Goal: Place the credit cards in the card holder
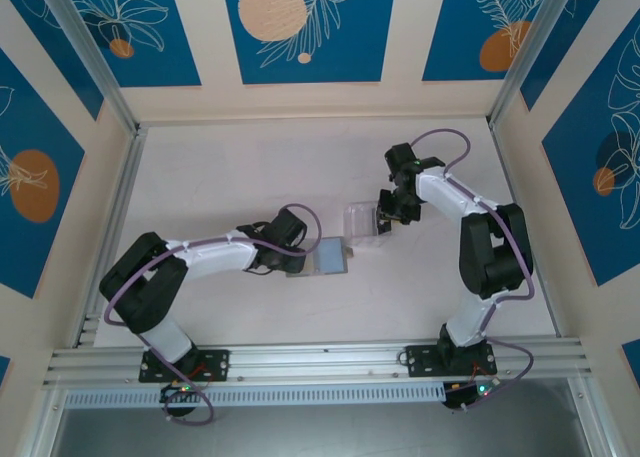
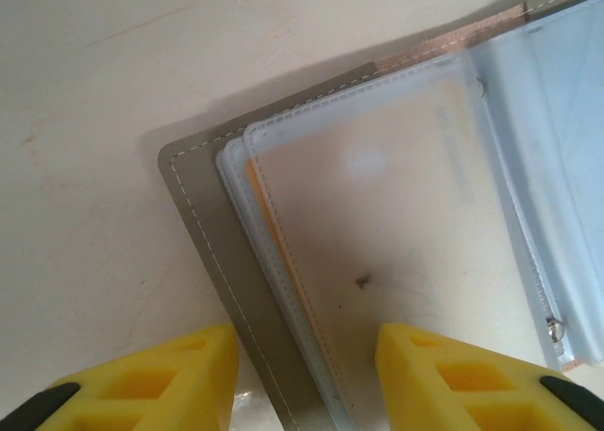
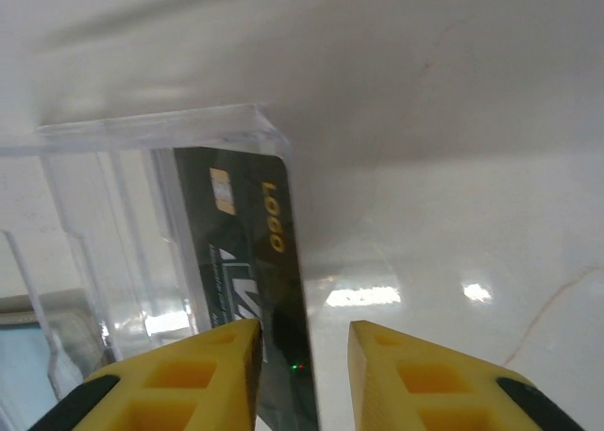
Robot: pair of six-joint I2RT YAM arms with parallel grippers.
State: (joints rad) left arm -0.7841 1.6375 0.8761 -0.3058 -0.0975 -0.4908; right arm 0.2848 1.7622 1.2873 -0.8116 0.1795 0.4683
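The right gripper (image 3: 302, 341), jaws spread but off to the right of the black card (image 3: 250, 242), isn't lined up to pinch it squarely; the left gripper (image 2: 307, 356), jaws spread too, stands over the card holder (image 2: 203, 223).

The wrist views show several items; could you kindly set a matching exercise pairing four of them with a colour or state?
Things:
1. card holder
2. LOGO card
3. clear case
4. left hand

Colour or state:
A. black
B. transparent
C. grey, lying open
D. fingers apart over the holder's edge

Pairs: 1-C, 2-A, 3-B, 4-D
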